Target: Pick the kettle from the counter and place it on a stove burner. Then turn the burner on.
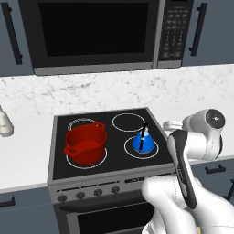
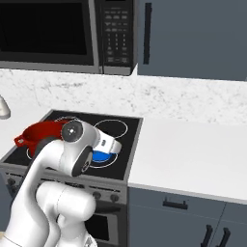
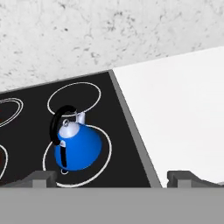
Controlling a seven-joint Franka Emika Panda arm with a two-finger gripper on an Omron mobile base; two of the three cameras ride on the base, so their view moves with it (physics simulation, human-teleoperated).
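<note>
The small blue kettle (image 1: pixel 142 142) with its black handle stands upright inside the front right stove burner (image 1: pixel 153 148), a thin white ring on the black cooktop. In the hand view the kettle (image 3: pixel 78 149) sits ahead and left of centre within that stove burner (image 3: pixel 99 171). My gripper (image 3: pixel 113 178) is open, its two dark tips wide apart with nothing between them, drawn back from the kettle and not touching it. In the right base view my arm covers most of the kettle (image 2: pixel 101 156). White marble counter (image 3: pixel 175 109) lies to the stove's right.
A red two-handled pot (image 1: pixel 86 144) fills the front left burner. The back right ring (image 1: pixel 129 121) is bare. Knobs (image 1: pixel 80 195) line the stove front. A pale bottle (image 1: pixel 4 122) stands on the left counter, and a microwave (image 1: pixel 96 32) hangs overhead.
</note>
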